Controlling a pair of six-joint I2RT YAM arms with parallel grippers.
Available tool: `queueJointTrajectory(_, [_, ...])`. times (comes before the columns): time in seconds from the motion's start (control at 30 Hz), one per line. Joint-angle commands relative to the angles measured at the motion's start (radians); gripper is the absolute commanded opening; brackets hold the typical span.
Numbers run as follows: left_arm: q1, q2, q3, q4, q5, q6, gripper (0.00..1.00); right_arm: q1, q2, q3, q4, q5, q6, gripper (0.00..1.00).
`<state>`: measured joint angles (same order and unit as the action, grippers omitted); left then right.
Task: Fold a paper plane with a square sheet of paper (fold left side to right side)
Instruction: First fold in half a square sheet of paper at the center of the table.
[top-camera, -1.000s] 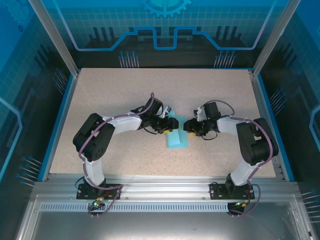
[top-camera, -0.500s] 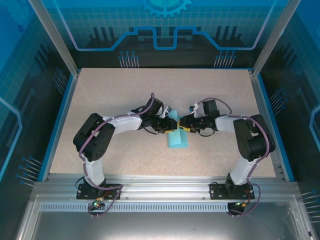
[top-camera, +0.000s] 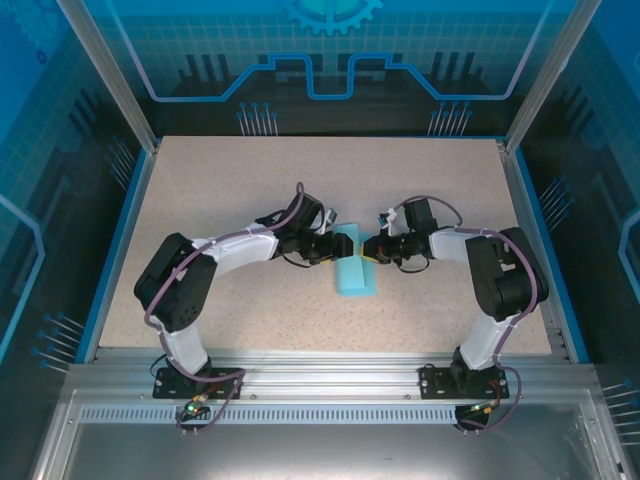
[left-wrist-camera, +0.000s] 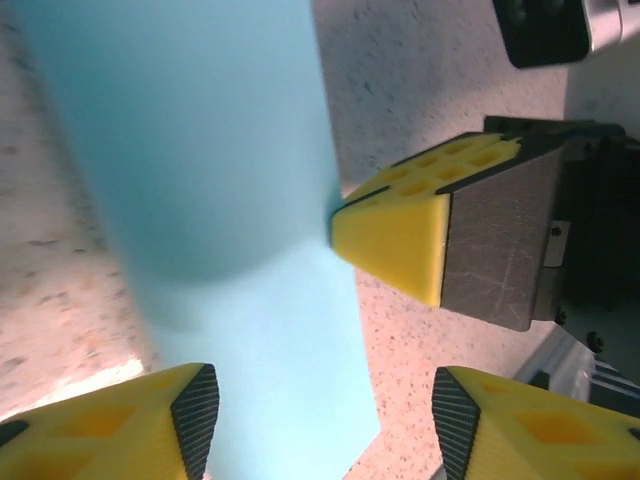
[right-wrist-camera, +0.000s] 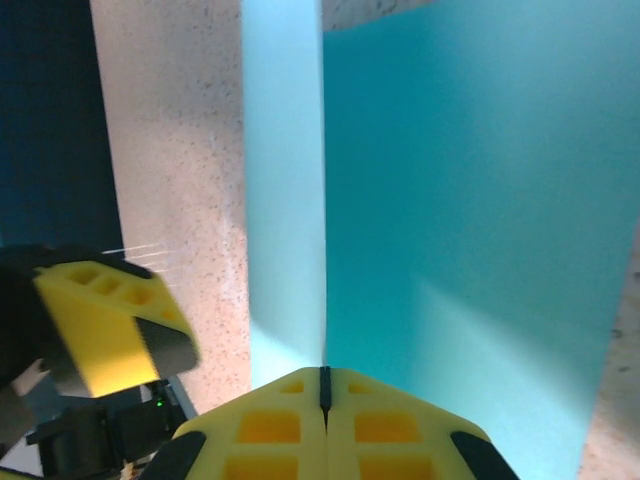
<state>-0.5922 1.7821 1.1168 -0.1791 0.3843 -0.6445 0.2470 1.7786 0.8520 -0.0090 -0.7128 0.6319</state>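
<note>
Two hands meet over the square sheet of paper (top-camera: 356, 276), lying part-folded mid-worktop (top-camera: 230, 180). From above, the right hand (top-camera: 368, 250) has slid in to the sheet's right side, opposite the left hand (top-camera: 335, 246). Left wrist: its jaws have sprung apart, straddling the sheet. Right wrist: jaws clamped tight on the raised flap's edge. Looks like a handover, with the right placed to carry the fold.
</note>
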Motion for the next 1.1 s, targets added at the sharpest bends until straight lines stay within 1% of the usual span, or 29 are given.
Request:
queueJointTrajectory(0.0, [-0.007,0.009,0.031,-0.168,-0.13,0.034,0.64,-0.015,-0.003,0.022,-0.083,0.062,-0.047,0.04])
queueJointTrajectory(0.23, [-0.026,0.11,0.1,-0.162,-0.12,0.0,0.67,-0.028,-0.004,0.022,-0.145,0.133,-0.082,0.04])
queueJointTrajectory(0.33, [-0.032,0.14,0.123,-0.163,-0.119,-0.013,0.67,-0.035,-0.001,0.022,-0.156,0.141,-0.091,0.05])
queueJointTrajectory(0.5, [-0.043,0.175,0.15,-0.167,-0.116,-0.026,0.65,-0.047,0.001,0.022,-0.174,0.151,-0.103,0.05])
queueJointTrajectory(0.77, [-0.062,0.218,0.196,-0.204,-0.13,-0.024,0.58,-0.054,0.01,0.022,-0.166,0.138,-0.105,0.09])
queueJointTrajectory(0.83, [-0.064,0.224,0.202,-0.209,-0.133,-0.027,0.55,-0.055,0.013,0.05,-0.17,0.138,-0.111,0.11])
queueJointTrajectory(0.97, [-0.067,0.236,0.207,-0.214,-0.141,-0.035,0.54,-0.062,0.003,0.056,-0.187,0.146,-0.125,0.16])
queueJointTrajectory(1.07, [-0.068,0.243,0.214,-0.222,-0.15,-0.035,0.54,-0.073,-0.03,0.049,-0.213,0.182,-0.14,0.25])
